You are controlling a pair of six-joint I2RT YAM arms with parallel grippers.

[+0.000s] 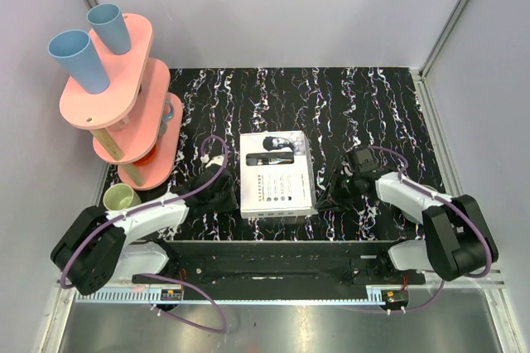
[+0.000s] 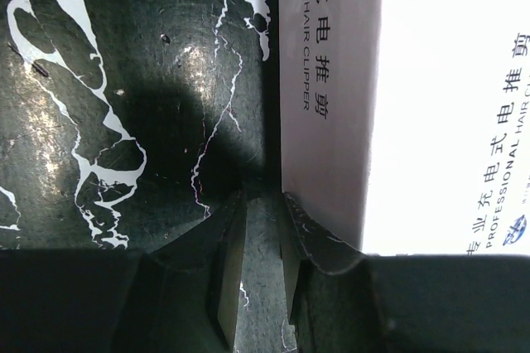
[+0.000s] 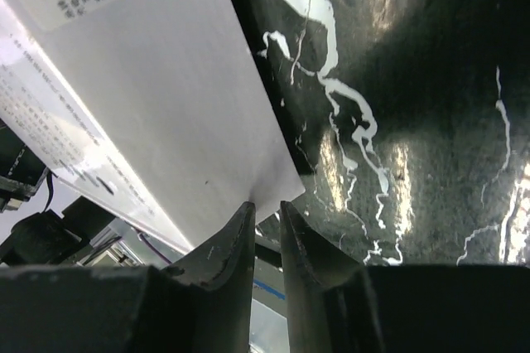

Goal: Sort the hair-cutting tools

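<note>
The white cardboard box lies closed in the middle of the black marbled mat. Its lid bears a printed picture of a clipper. The hair-cutting tools themselves are hidden. My left gripper is low on the mat against the box's left side. In the left wrist view, its fingers are a little apart with only mat between them, and the box wall is just to their right. My right gripper is at the box's right side. Its tips are narrowly apart and empty at the box's lower edge.
A pink tiered rack holding two blue cups stands at the back left. A pale green cup sits by the left arm. The black base rail runs along the table's near edge.
</note>
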